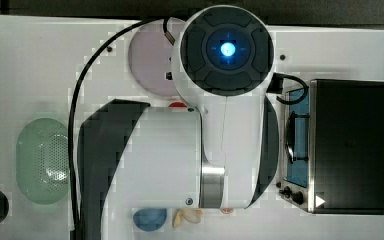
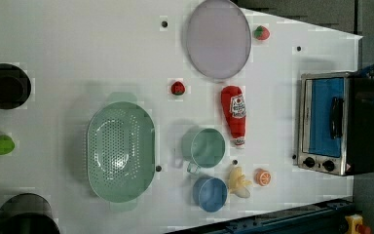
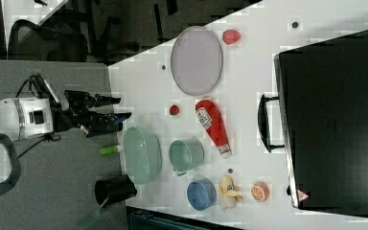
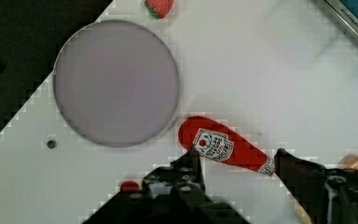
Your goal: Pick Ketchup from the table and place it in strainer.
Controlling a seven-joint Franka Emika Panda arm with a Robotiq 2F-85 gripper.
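In the top view the arm point(image 1: 180, 150) covers most of the table point(image 1: 30, 60), leaving a sliver of the Ketchup point(image 1: 178, 105) and a partly hidden plate point(image 1: 150, 60) (its left side shows). In the wrist view the strawberry point(image 4: 158, 6) is cut by the edge.

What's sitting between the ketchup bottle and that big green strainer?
In the left view, a mint-green cup sits between the Ketchup and the strainer.
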